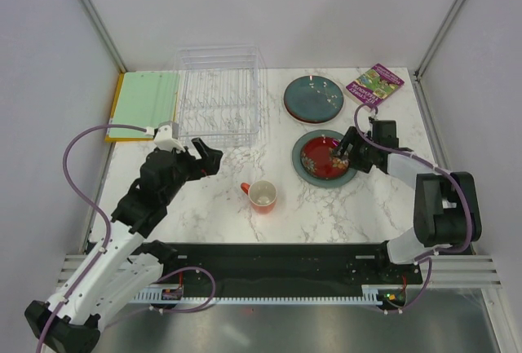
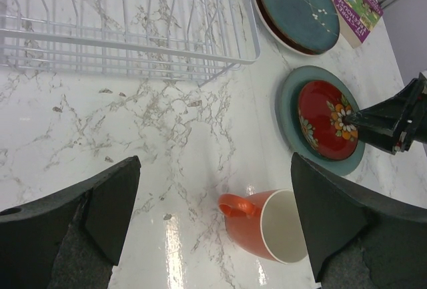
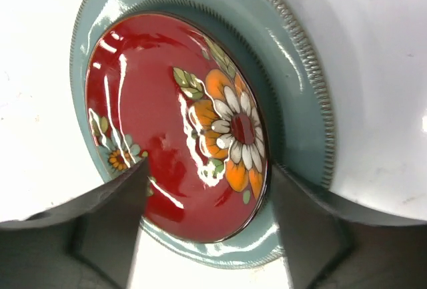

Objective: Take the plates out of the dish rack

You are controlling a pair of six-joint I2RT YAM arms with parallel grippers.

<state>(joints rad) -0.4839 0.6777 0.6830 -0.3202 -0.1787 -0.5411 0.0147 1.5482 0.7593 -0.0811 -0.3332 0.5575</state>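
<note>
The clear dish rack [image 1: 220,96] stands at the back with no plate in its slots; its wire floor shows in the left wrist view [image 2: 127,22]. The dark teal plate [image 1: 314,98] lies flat to its right, with a reddish rim showing under it. The small red flowered plate [image 3: 173,115] lies on the grey-teal plate [image 3: 300,69]. My right gripper [image 3: 207,235] is open, low over them, its fingers on either side of the red plate's near edge. My left gripper [image 2: 213,215] is open and empty above the table in front of the rack.
An orange-red mug [image 1: 263,196] stands upright mid-table, below my left gripper. A flat green board [image 1: 145,104] lies left of the rack. A purple booklet [image 1: 375,84] lies at the back right. White walls close the sides.
</note>
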